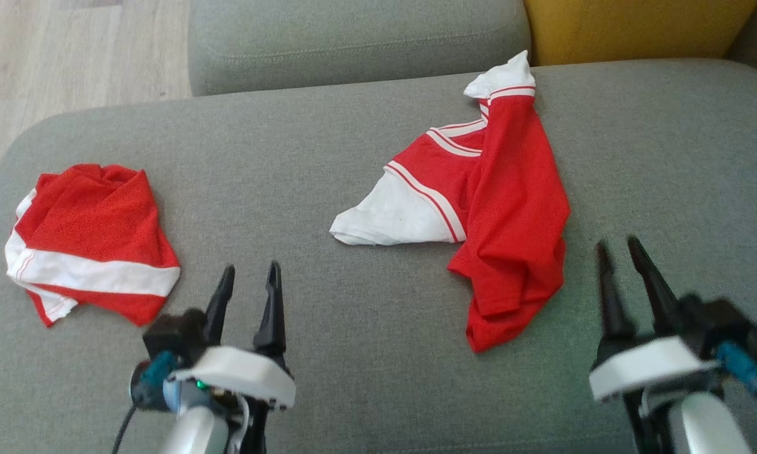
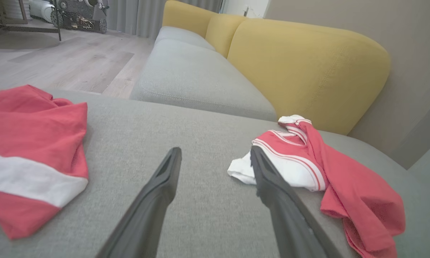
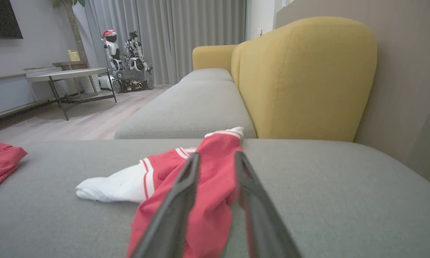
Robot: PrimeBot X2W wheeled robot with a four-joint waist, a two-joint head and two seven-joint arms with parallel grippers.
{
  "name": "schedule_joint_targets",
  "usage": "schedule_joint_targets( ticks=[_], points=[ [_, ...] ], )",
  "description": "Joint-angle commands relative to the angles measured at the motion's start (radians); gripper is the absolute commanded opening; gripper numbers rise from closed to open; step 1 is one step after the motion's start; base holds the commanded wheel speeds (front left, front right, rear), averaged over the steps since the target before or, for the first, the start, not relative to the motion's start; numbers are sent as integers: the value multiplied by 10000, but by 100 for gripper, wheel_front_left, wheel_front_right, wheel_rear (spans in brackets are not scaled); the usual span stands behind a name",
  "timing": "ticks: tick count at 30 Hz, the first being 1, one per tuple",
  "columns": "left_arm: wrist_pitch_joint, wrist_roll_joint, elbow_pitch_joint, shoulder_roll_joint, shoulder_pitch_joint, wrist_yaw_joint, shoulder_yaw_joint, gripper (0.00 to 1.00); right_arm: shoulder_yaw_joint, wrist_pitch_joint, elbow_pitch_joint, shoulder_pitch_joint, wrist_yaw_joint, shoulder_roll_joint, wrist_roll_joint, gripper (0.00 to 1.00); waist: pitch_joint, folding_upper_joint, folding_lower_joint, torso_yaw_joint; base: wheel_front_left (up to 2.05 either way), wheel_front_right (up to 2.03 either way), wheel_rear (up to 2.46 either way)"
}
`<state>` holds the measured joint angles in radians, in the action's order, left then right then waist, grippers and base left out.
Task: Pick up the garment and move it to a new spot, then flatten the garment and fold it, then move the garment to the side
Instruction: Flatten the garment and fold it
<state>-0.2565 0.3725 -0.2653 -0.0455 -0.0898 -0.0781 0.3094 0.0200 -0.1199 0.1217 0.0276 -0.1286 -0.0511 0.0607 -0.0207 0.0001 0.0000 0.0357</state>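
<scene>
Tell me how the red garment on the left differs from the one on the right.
The left garment is bunched into a compact heap; the right garment is strung out long and twisted. The left garment shows one broad white band; the right garment shows thin white stripes and a white sleeve sticking out sideways. Both are red and white and lie on the grey cushion.

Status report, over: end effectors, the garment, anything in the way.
Left end effector open, empty. Right end effector open, clear of crumpled garment. Second garment bundled at left, out of the way.
</scene>
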Motion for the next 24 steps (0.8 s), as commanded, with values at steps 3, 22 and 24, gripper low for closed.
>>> schedule_joint_targets(
  ticks=[3, 22, 24],
  points=[
    [-53, -87, 319, -47, 65, -8, -290, 100, 191, -297, -192, -191, -21, 6, -90, 100, 73, -1, 0, 33, 0, 0, 0],
    [-53, -50, 335, -47, -419, 42, -17, 100, 1789, 252, 1370, 1366, -21, 8, 418, 100, -770, -1, 0, -536, 0, 0, 0],
    [-53, -39, 299, -47, -474, 49, 33, 100, 1844, 236, 1844, 1681, -21, 8, 428, 100, -887, -1, 0, -668, 0, 0, 0]
  ],
)
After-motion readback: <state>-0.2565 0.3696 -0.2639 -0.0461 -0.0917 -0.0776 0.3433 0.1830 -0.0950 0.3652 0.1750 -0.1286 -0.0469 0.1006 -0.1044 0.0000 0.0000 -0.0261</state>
